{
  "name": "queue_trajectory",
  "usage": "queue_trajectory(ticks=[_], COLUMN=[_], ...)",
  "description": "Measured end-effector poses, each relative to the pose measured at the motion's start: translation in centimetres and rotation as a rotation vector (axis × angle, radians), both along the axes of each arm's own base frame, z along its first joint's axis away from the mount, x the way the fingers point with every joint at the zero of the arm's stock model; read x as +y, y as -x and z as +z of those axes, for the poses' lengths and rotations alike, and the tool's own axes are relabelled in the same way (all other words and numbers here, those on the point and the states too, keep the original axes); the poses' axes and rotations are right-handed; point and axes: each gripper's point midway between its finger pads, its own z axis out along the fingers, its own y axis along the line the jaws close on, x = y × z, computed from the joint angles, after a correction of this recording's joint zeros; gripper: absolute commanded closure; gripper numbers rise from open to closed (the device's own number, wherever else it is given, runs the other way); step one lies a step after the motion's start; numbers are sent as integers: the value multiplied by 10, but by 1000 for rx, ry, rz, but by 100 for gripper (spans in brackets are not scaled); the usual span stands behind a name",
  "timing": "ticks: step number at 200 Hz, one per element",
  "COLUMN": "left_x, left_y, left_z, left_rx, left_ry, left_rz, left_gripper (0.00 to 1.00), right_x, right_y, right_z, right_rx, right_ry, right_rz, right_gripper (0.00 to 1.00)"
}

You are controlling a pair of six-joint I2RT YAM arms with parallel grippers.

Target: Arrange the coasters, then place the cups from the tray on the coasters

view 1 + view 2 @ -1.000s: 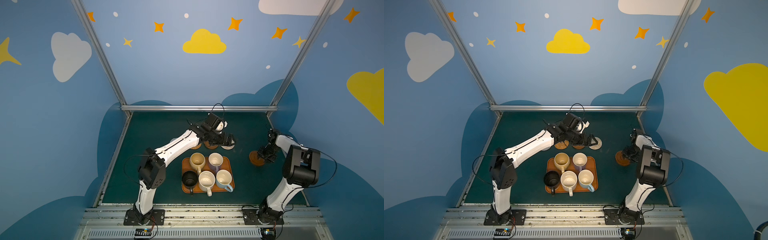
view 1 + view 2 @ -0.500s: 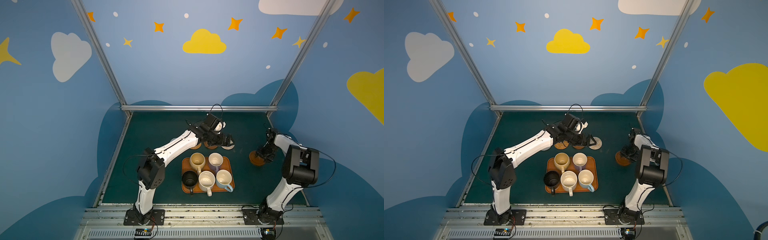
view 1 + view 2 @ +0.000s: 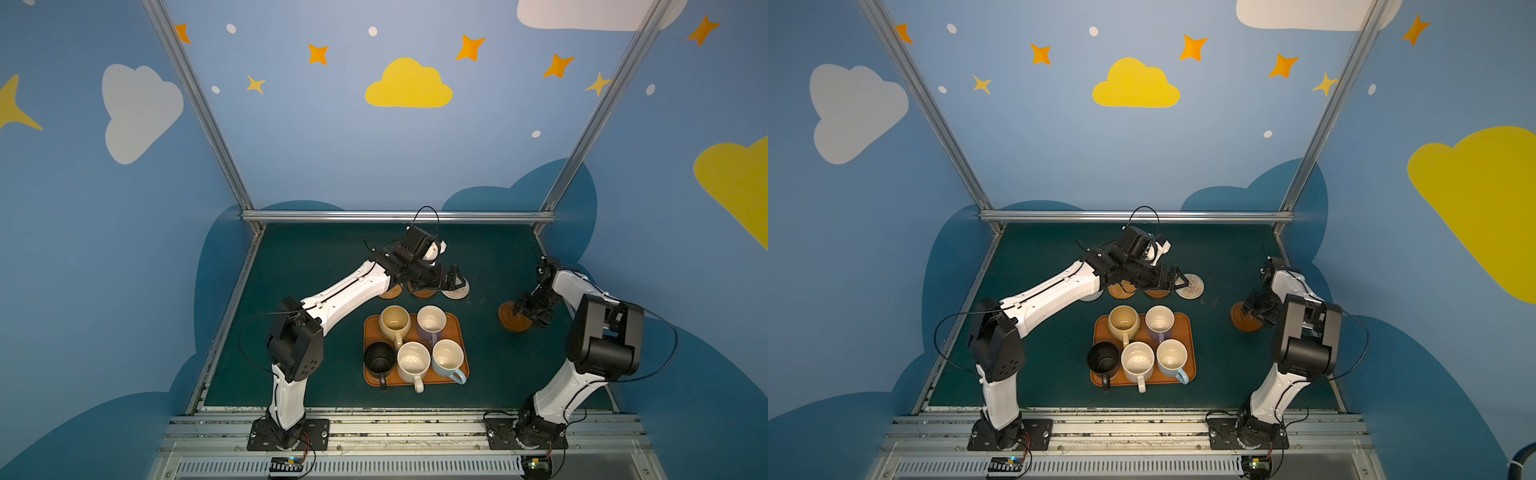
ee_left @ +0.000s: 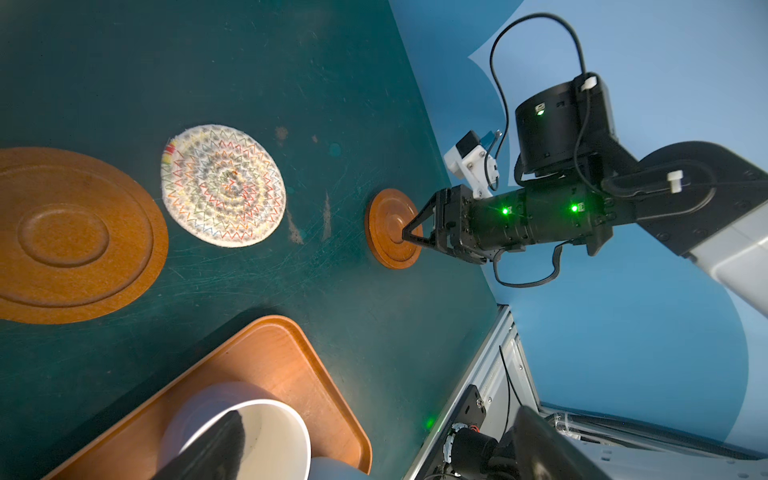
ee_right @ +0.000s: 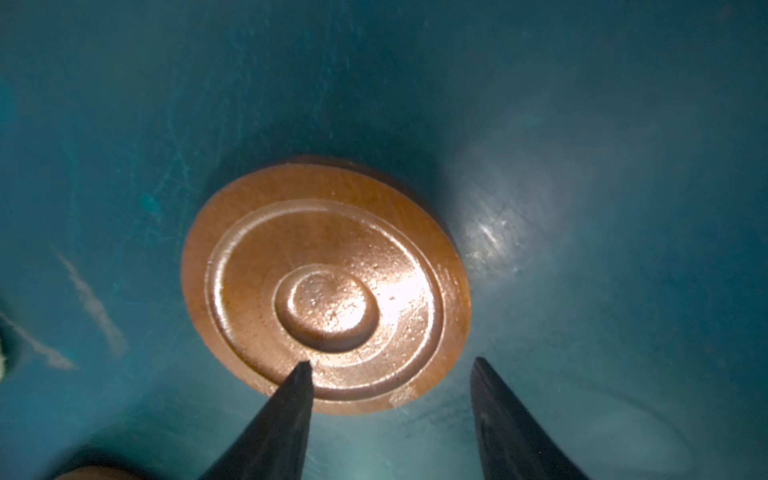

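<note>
The tray (image 3: pixel 454 332) holds five cups: pale yellow (image 3: pixel 395 322), lavender (image 3: pixel 431 322), black (image 3: pixel 379 357), cream (image 3: pixel 412 360) and light blue (image 3: pixel 448 357). Behind it lies a row of coasters: rattan (image 3: pixel 390 291), brown wooden (image 3: pixel 424 294) and pale woven (image 3: pixel 459 289). A grey-white one (image 3: pixel 1093 296) peeks out from under the left arm. My left gripper (image 3: pixel 453 277) hovers wide open over this row, holding nothing. To the right, my right gripper (image 5: pixel 390 365) stands open above the second wooden coaster (image 5: pixel 324 282). That coaster lies flat on the mat, with one fingertip over its rim.
The green mat ends at a metal rail (image 3: pixel 395 216) at the back and the blue walls at the sides. The arm bases stand on the front rail (image 3: pixel 395 428). Bare mat lies between the woven coaster and the right wooden coaster (image 3: pixel 515 320).
The right gripper's jaws have spread apart over the wooden coaster, which stays flat on the mat. The left arm has hardly moved.
</note>
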Motion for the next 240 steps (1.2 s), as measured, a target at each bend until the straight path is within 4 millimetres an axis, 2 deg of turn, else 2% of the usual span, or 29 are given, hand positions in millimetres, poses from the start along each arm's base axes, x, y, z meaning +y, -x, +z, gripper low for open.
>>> queue_trajectory(ticks=[36, 109, 164, 240], left_x=[0, 4, 7, 14], left_y=[-2, -4, -7, -14], left_z=[1, -3, -5, -6], left_rx=[-1, 6, 9, 12], left_ry=[9, 6, 7, 6], left_rz=[2, 11, 19, 38], left_gripper=[0, 0, 0, 0], right_x=[0, -3, -1, 8], right_y=[6, 2, -1, -38], right_z=[-12, -19, -18, -16], right_rx=[40, 22, 27, 23], right_ry=[-4, -4, -12, -32], right_rz=[-7, -32, -48, -44], right_gripper=[40, 41, 50, 54])
